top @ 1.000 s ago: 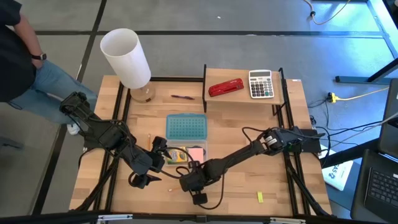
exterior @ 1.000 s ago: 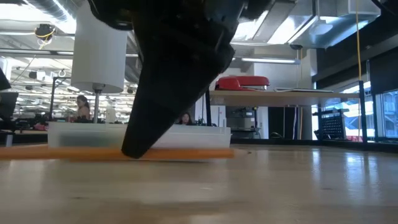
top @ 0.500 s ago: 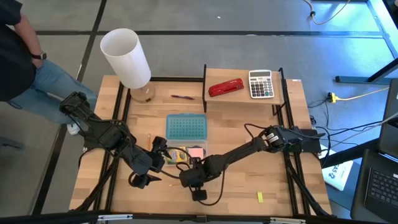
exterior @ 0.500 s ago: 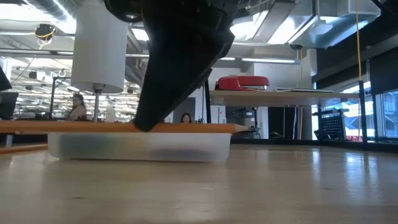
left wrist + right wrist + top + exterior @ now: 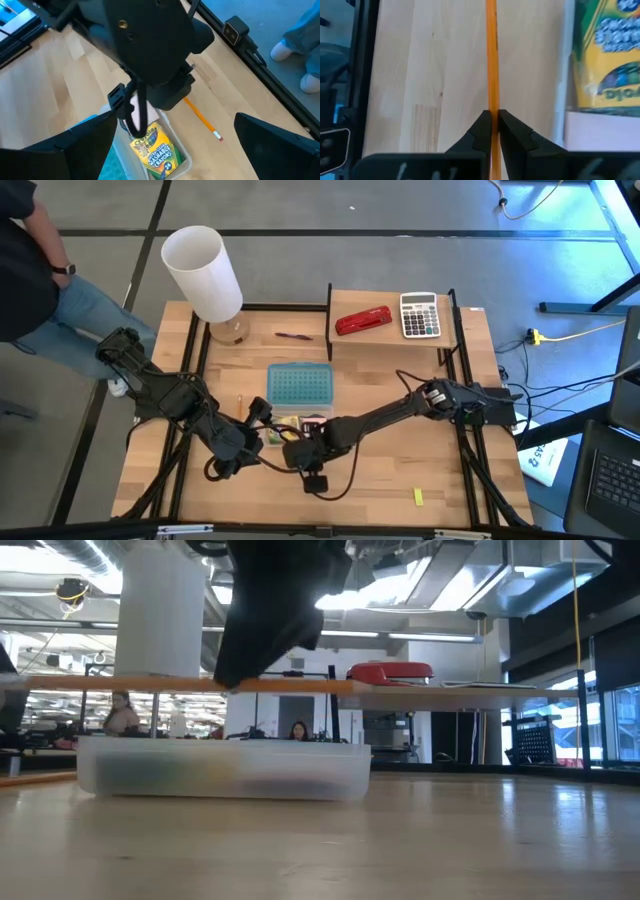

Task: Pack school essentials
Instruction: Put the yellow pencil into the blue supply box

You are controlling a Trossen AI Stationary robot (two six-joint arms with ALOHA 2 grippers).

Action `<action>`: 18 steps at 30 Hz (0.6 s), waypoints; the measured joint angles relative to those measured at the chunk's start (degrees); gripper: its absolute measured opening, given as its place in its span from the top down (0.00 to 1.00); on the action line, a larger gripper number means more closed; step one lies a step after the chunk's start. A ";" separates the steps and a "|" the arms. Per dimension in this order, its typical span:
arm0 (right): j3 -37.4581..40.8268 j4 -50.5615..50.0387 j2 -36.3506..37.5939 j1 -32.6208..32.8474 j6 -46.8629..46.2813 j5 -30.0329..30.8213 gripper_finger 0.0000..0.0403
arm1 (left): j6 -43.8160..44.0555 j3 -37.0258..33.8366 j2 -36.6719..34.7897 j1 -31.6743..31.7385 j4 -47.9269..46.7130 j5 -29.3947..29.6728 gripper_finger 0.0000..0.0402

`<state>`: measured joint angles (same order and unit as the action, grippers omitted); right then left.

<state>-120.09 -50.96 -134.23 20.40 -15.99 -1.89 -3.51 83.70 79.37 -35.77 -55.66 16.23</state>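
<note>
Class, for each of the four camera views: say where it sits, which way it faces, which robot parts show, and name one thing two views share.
High view: above the table, looking straight down; both arms, left claw, right claw.
Low view: at table-top height, looking level across; the right claw holds an orange pencil above the clear box.
Left wrist view: on the left arm, facing the right arm and crayon box.
Right wrist view: on the right arm, looking down past its fingers.
Shared: the held pencil, low and right wrist views.
</note>
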 joint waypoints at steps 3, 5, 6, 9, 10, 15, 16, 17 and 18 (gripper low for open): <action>-0.94 -1.74 0.00 -1.01 1.29 0.79 0.92 | 0.10 0.00 0.00 0.00 -0.01 0.01 0.01; -1.72 -3.35 0.00 -1.86 1.73 2.10 0.92 | 0.58 0.00 0.00 0.12 -0.43 0.34 0.01; -1.87 -3.44 0.02 -2.35 2.14 2.27 0.92 | 1.90 0.00 0.00 0.21 -0.71 0.61 0.01; -1.86 -4.52 0.09 -3.86 2.86 2.27 0.92 | 5.19 0.00 0.00 0.24 -1.78 1.61 0.01; -1.86 -4.77 0.09 -4.32 3.03 2.27 0.92 | 6.01 0.00 0.00 0.24 -2.35 2.20 0.01; -1.86 -4.94 0.09 -6.60 3.10 2.39 0.92 | 12.38 0.00 0.00 0.24 -6.20 8.60 0.01; -1.86 -4.94 0.09 -7.02 3.06 2.45 0.92 | 13.80 0.00 0.00 0.24 -7.04 9.63 0.01; -1.86 -4.94 0.09 -7.41 3.04 2.45 0.92 | 15.24 0.00 0.00 0.24 -7.94 10.45 0.01; -1.86 -4.95 0.09 -7.79 3.04 2.47 0.92 | 16.65 0.00 0.00 0.24 -8.80 11.17 0.01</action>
<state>-121.95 -55.90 -134.15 12.61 -12.95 0.58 13.14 83.70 79.37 -35.53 -64.46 27.40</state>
